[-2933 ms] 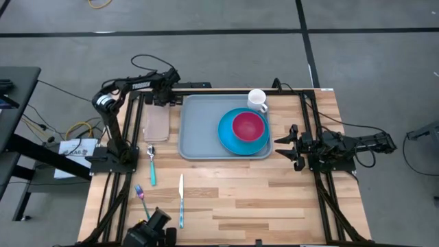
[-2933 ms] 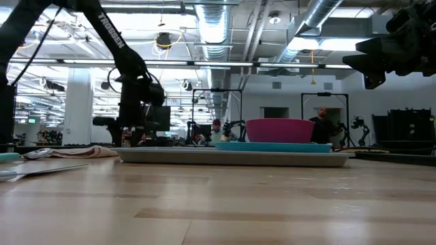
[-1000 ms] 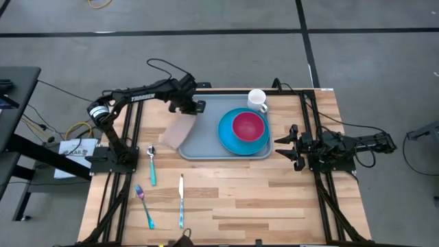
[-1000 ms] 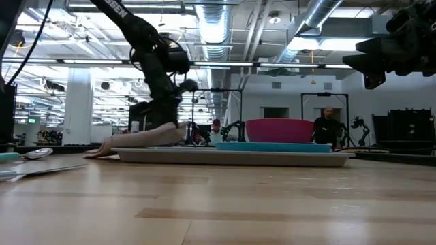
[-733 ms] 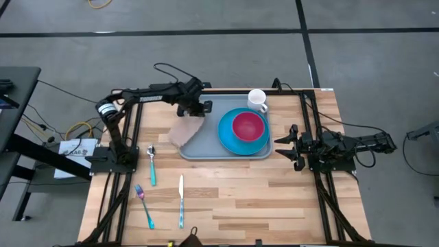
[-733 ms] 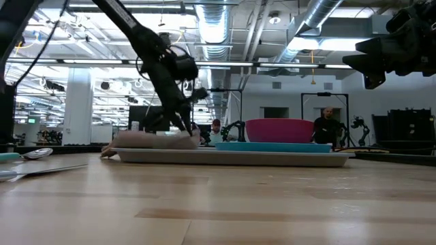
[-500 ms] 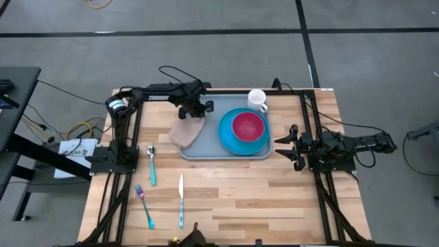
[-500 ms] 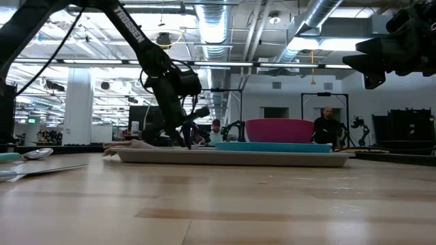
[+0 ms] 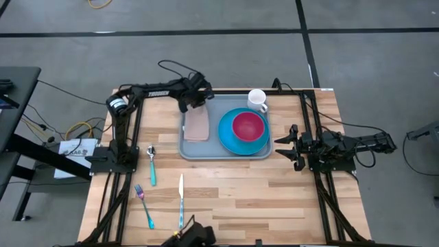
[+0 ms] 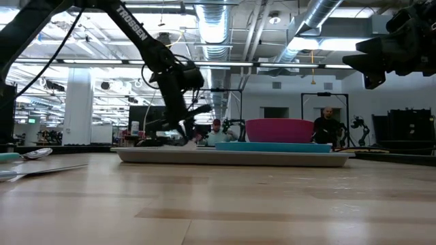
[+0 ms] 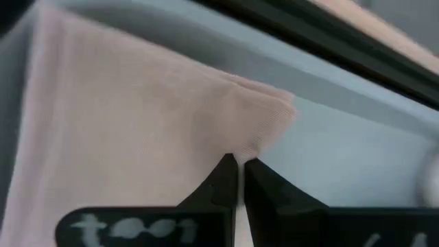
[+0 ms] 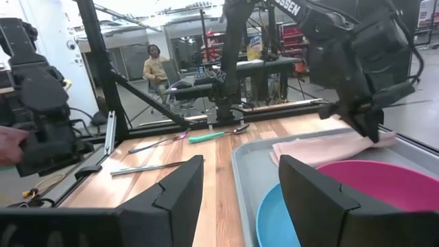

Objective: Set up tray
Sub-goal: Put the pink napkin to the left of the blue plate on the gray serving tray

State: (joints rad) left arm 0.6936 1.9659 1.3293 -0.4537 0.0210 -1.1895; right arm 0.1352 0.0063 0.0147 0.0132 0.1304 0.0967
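Left wrist view: left gripper (image 11: 238, 180) fingers (image 11: 221, 185) pinched on napkin (image 11: 130, 137).

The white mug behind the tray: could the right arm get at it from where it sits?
Probably yes. The right end effector is open, and nothing stands between it and the white mug.

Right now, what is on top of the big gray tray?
On the tray lie a pink cloth, pinched by the left gripper, and a blue plate with a pink bowl on it. The tray under them is only partly hidden.
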